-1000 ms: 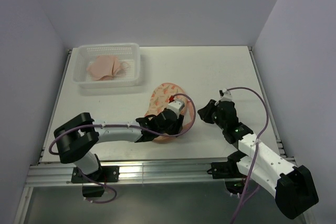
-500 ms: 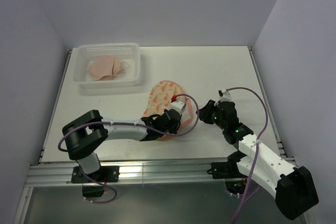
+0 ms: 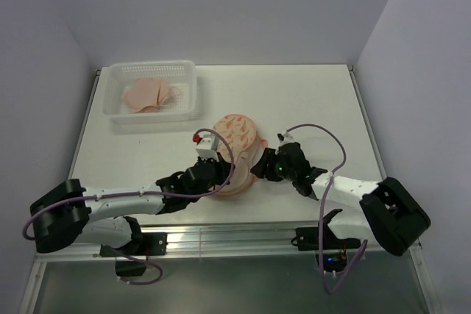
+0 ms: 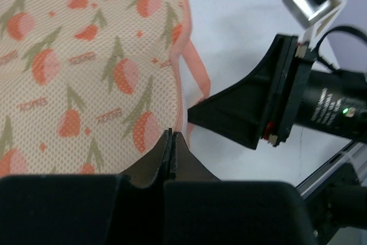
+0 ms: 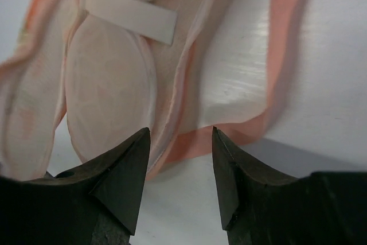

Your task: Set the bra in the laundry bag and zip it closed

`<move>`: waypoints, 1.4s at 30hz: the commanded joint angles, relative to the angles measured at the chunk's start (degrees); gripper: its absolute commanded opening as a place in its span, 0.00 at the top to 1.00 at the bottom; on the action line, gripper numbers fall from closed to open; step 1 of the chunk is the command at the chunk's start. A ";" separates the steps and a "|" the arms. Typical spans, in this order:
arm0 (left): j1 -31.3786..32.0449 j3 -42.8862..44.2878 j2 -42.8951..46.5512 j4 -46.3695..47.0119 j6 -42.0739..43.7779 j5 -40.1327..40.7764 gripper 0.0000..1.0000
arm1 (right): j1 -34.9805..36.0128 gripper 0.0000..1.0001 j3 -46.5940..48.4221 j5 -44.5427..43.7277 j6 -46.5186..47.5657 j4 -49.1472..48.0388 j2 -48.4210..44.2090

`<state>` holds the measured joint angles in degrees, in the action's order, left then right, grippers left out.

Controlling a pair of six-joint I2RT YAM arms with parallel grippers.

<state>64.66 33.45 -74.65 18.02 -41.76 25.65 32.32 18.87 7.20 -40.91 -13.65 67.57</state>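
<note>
- Sitting mid-table (image 3: pixel 316 93), the laundry bag (image 3: pixel 235 134) lies w/ its printed side up, between the 2 arms' ends.
- Bra (image 3: pixel 151 95) is in the white lattice basket (image 3: pixel 193 93) at the far-L corner, well apart from the bag. It isn't in the bag yet.
- L gripper (image 4: pixel 170 139): fingers pressed together w/ only a hairline between them, tips right at the bag's near edge, over the print. Can't tell if any fabric is nipped in there.
- R gripper (image 5: pixel 175 164): fingers part open, holding nothing. The bag's lower edge sits just beyond the tips, in line w/ the gap.
- R wrist cam: the bag is seen edge-on and gaping, w/ pale lining and rounded inner pads showing. Pink edging (image 5: pixel 284 38) curves down the R side and under toward the fingertips.
- L wrist cam: R gripper's black finger points at the bag's side, near it. Contact can't be made out.
- Top cam: both grippers are close to each other at the bag's near end, L one on its L side, R one on its R side.
</note>
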 commanded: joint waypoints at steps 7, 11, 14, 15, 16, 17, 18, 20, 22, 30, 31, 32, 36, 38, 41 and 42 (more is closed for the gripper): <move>-1.64 -12.27 21.11 -5.50 -15.27 15.82 1.00 | 4.95 0.46 6.17 0.53 -5.24 -12.54 14.42; -2.00 -14.55 32.78 -20.01 -21.86 21.80 1.00 | 5.21 0.83 6.79 -0.96 -4.63 -12.37 14.87; -2.09 -15.78 39.83 -28.64 -26.78 24.79 1.00 | 5.21 1.00 7.84 -0.70 -3.74 -11.40 14.96; -2.09 -16.22 41.33 -30.48 -28.80 25.41 1.00 | 5.21 1.00 7.85 -0.52 -3.74 -11.31 14.78; -2.09 -16.23 43.69 -32.33 -29.60 26.55 1.00 | 5.21 1.00 7.76 -0.78 -3.31 -11.05 14.52; -2.09 -16.23 44.67 -35.91 -30.48 27.17 1.00 | 5.13 1.00 7.67 -1.13 -3.04 -10.18 14.08; -2.09 -16.05 45.46 -37.95 -32.58 27.78 1.00 | 5.21 1.00 7.58 -1.57 -2.69 -9.56 12.86; -2.09 -15.70 46.78 -41.82 -34.78 29.88 1.00 | 5.13 1.00 7.41 -3.06 -1.38 -7.02 11.62; -2.09 -15.00 47.05 -46.31 -37.60 30.86 1.00 | 5.21 1.00 7.41 -4.38 -0.23 -4.91 9.34; -2.09 -13.68 48.19 -46.60 -37.27 34.20 1.00 | 16.09 0.36 11.00 -1.22 -7.41 -7.43 11.86; -2.09 -13.76 48.63 -45.98 -36.82 34.12 1.00 | 17.16 0.37 11.36 -1.40 -8.65 -9.10 13.01; -2.09 -14.03 48.72 -45.36 -35.86 33.94 1.00 | 17.95 0.38 11.88 -1.66 -9.54 -10.51 15.90; -2.09 -14.20 49.16 -43.86 -34.88 33.24 1.00 | 19.54 0.44 14.70 -3.68 -12.79 -11.40 21.89; -2.09 -14.12 49.51 -43.69 -34.27 33.50 1.00 | 19.89 0.45 15.49 -3.43 -13.23 -11.14 24.61; -2.09 -13.94 50.48 -42.99 -32.52 34.38 1.00 | 20.68 0.44 16.54 -3.68 -13.76 -10.00 26.47; -2.09 -13.85 50.66 -43.07 -32.34 34.64 1.00 | 20.86 0.43 16.81 -4.03 -14.11 -9.21 26.47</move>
<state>62.81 17.74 -24.88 -26.96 -76.60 57.71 52.16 33.56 5.28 -53.23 -23.29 92.99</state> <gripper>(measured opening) 0.012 0.563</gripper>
